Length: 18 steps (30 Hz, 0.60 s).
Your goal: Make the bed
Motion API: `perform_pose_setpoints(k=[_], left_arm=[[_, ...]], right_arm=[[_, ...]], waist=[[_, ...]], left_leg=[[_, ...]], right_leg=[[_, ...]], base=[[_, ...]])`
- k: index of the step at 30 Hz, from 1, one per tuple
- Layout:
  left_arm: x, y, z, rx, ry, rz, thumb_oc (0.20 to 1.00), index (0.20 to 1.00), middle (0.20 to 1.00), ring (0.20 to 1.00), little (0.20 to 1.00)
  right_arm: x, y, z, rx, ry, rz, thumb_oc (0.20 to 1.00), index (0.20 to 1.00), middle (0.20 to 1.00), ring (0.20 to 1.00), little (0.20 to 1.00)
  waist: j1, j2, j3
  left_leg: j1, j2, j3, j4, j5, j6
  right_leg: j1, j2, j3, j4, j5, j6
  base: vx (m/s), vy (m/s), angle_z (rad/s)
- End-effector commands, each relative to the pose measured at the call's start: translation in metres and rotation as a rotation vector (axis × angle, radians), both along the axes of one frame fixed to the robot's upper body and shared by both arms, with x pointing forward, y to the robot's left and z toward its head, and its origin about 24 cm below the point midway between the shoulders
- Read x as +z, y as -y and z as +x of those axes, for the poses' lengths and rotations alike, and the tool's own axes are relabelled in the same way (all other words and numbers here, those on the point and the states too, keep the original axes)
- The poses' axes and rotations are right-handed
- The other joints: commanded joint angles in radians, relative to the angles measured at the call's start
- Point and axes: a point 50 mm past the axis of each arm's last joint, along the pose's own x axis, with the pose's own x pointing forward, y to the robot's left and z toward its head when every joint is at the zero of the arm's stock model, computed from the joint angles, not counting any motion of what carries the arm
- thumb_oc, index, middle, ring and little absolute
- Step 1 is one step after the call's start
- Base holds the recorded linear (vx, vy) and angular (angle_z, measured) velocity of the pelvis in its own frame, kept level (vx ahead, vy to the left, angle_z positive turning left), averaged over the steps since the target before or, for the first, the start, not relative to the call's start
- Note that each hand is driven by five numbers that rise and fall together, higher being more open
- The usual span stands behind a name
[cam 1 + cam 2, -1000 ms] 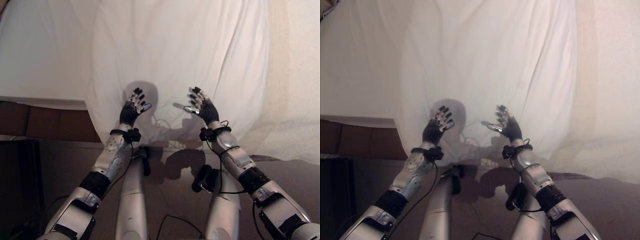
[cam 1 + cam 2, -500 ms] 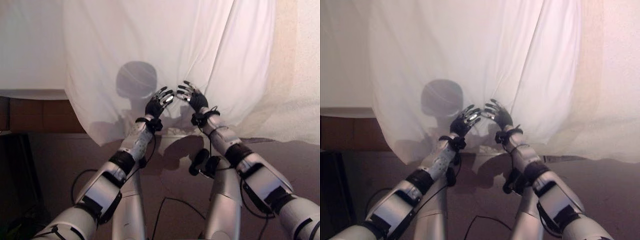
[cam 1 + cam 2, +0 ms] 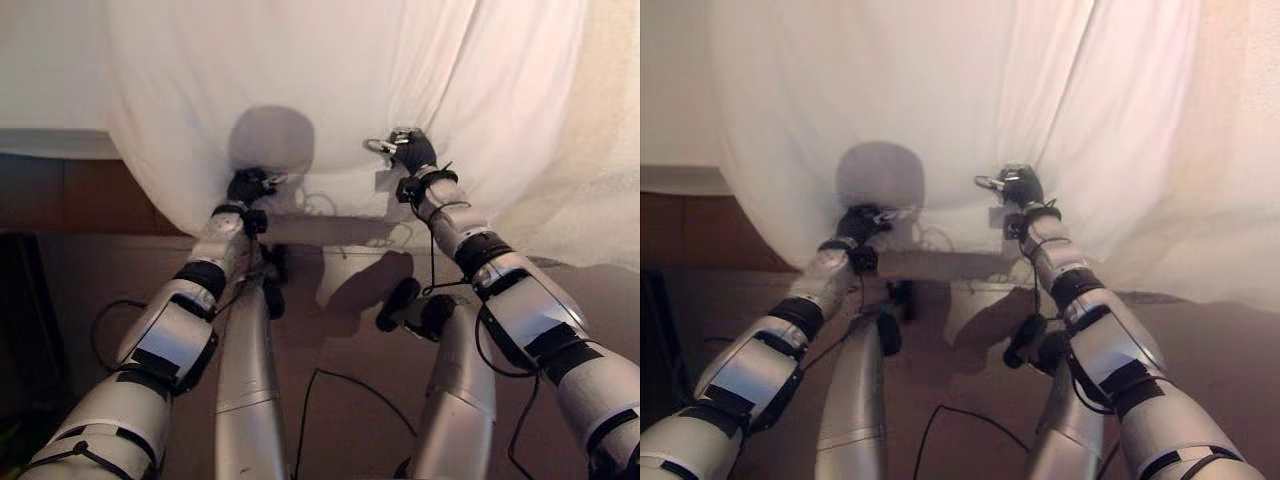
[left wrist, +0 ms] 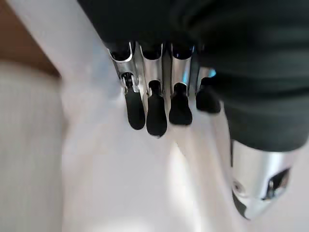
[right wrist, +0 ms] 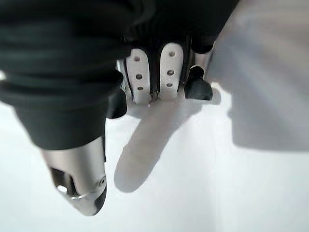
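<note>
A white sheet (image 3: pixel 330 80) hangs over the bed's side, its lower edge close to the floor. My left hand (image 3: pixel 247 186) is against the hanging sheet near that edge. In the left wrist view its fingers (image 4: pixel 155 108) point down into the cloth and the thumb stands apart. My right hand (image 3: pixel 412 152) sits a little higher and to the right, at a fold of the sheet. Its fingers (image 5: pixel 153 72) are open against the cloth, with the thumb pointing sideways.
The white mattress (image 3: pixel 45 70) lies at the left, above the brown bed frame (image 3: pixel 85 195). A cream textured cover (image 3: pixel 612 140) hangs at the right of the sheet. Dark brown floor (image 3: pixel 340 420) lies below the bed.
The view has shifted as I leaned in. Both hands reached forward onto the sheet with fingers still open; they also moved apart again.
</note>
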Motion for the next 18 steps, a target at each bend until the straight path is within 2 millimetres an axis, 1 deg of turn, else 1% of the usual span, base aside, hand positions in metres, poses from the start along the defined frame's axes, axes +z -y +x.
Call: perform_pose_setpoints(k=[1, 2, 4, 5, 6, 7, 8, 9, 10, 14, 16, 17, 18], left_arm=[[0.019, -0.089, -0.024, 0.368, 0.033, 0.08, 1.0, 1.0, 1.0, 1.0, 1.0], [0.018, -0.102, -0.03, 0.418, 0.021, 0.115, 1.0, 1.0, 1.0, 1.0, 1.0], [0.018, -0.12, -0.041, 0.491, 0.027, 0.151, 1.0, 1.0, 1.0, 1.0, 1.0], [0.012, -0.138, -0.053, 0.552, 0.009, 0.196, 1.0, 1.0, 1.0, 1.0, 1.0], [0.008, -0.144, -0.059, 0.579, 0.002, 0.204, 1.0, 1.0, 1.0, 1.0, 1.0], [0.008, -0.144, -0.059, 0.579, 0.002, 0.205, 1.0, 1.0, 1.0, 1.0, 1.0], [-0.001, -0.155, -0.07, 0.627, 0.006, 0.169, 1.0, 1.0, 1.0, 1.0, 1.0], [-0.002, -0.155, -0.07, 0.627, 0.005, 0.167, 1.0, 1.0, 1.0, 1.0, 1.0], [-0.007, -0.159, -0.074, 0.645, 0.002, 0.145, 1.0, 1.0, 1.0, 1.0, 1.0], [-0.035, -0.169, -0.093, 0.72, -0.034, 0.099, 1.0, 1.0, 1.0, 1.0, 1.0], [-0.053, -0.172, -0.105, 0.774, -0.069, 0.072, 1.0, 1.0, 1.0, 1.0, 1.0], [-0.069, -0.172, -0.113, 0.811, -0.104, 0.047, 1.0, 1.0, 1.0, 1.0, 1.0], [-0.078, -0.172, -0.118, 0.833, -0.123, 0.037, 1.0, 1.0, 1.0, 1.0, 1.0]], right_arm=[[-0.033, 0.116, -0.012, -0.457, -0.17, 0.031, 1.0, 1.0, 1.0, 1.0, 1.0], [-0.035, 0.127, -0.015, -0.489, -0.175, 0.031, 1.0, 1.0, 1.0, 1.0, 1.0], [-0.045, 0.146, -0.024, -0.546, -0.201, 0.024, 1.0, 1.0, 1.0, 1.0, 1.0], [-0.053, 0.159, -0.031, -0.579, -0.215, 0.008, 1.0, 1.0, 1.0, 1.0, 1.0], [-0.057, 0.166, -0.035, -0.596, -0.223, 0.001, 1.0, 1.0, 1.0, 1.0, 1.0], [-0.057, 0.166, -0.035, -0.596, -0.223, 0.0, 1.0, 1.0, 1.0, 1.0, 1.0], [-0.066, 0.179, -0.043, -0.629, -0.232, 0.03, 1.0, 1.0, 1.0, 1.0, 1.0], [-0.066, 0.179, -0.043, -0.628, -0.232, 0.028, 1.0, 1.0, 1.0, 1.0, 1.0], [-0.071, 0.184, -0.048, -0.646, -0.239, 0.041, 1.0, 1.0, 1.0, 1.0, 1.0], [-0.103, 0.21, -0.073, -0.764, -0.303, 0.086, 1.0, 1.0, 1.0, 1.0, 1.0], [-0.119, 0.226, -0.089, -0.878, -0.333, 0.125, 1.0, 1.0, 1.0, 1.0, 1.0], [-0.132, 0.235, -0.102, -0.952, -0.367, 0.144, 1.0, 1.0, 1.0, 1.0, 1.0], [-0.141, 0.24, -0.111, -1.001, -0.394, 0.145, 1.0, 1.0, 1.0, 1.0, 1.0]], waist=[[0.032, 0.006, -0.022], [0.034, 0.007, -0.022], [0.036, 0.006, -0.022], [0.039, 0.006, -0.022], [0.039, 0.006, -0.022], [0.039, 0.006, -0.022], [0.041, 0.006, -0.022], [0.04, 0.006, -0.022], [0.039, 0.005, -0.022], [0.033, 0.003, -0.022], [0.029, 0.001, -0.022], [0.026, 0.001, -0.022], [0.025, 0.002, -0.022]], left_leg=[[0.015, 0.047, -0.033, 0.078, -0.115, -0.06], [0.01, 0.046, -0.036, 0.083, -0.116, -0.058], [-0.001, 0.047, -0.043, 0.1, -0.123, -0.056], [-0.013, 0.047, -0.048, 0.112, -0.127, -0.052], [-0.017, 0.047, -0.049, 0.12, -0.13, -0.05], [-0.018, 0.048, -0.049, 0.122, -0.132, -0.05], [-0.028, 0.049, -0.049, 0.132, -0.136, -0.046], [-0.027, 0.05, -0.049, 0.134, -0.137, -0.046], [-0.03, 0.049, -0.048, 0.136, -0.139, -0.046], [-0.036, 0.049, -0.048, 0.149, -0.149, -0.042], [-0.033, 0.048, -0.047, 0.155, -0.155, -0.039], [-0.03, 0.049, -0.043, 0.155, -0.16, -0.037], [-0.027, 0.049, -0.041, 0.154, -0.163, -0.036]], right_leg=[[-0.027, -0.004, 0.083, -0.185, 0.127, 0.074], [-0.034, -0.004, 0.087, -0.177, 0.122, 0.072], [-0.048, -0.006, 0.098, -0.158, 0.114, 0.069], [-0.06, -0.009, 0.102, -0.146, 0.11, 0.066], [-0.065, -0.009, 0.104, -0.139, 0.107, 0.065], [-0.066, -0.009, 0.105, -0.137, 0.106, 0.065], [-0.077, -0.007, 0.109, -0.126, 0.1, 0.063], [-0.077, -0.007, 0.11, -0.124, 0.099, 0.063], [-0.08, -0.007, 0.112, -0.121, 0.098, 0.063], [-0.091, -0.01, 0.117, -0.108, 0.089, 0.062], [-0.089, -0.01, 0.12, -0.104, 0.085, 0.062], [-0.087, -0.01, 0.12, -0.104, 0.085, 0.061], [-0.086, -0.011, 0.12, -0.105, 0.085, 0.061]], base=[[0.01, -0.005, 0.22], [0.01, 0.001, 0.39], [0.02, 0.001, 0.19], [0.01, 0.001, -0.08], [0.0, 0.0, 0.0], [0.01, 0.01, 0.12], [0.01, 0.005, 0.06], [0.01, 0.007, 0.08], [0.01, 0.008, 0.08], [0.01, 0.009, 0.09], [0.01, 0.007, -0.02], [0.02, 0.017, -0.04], [0.02, 0.015, -0.06]])
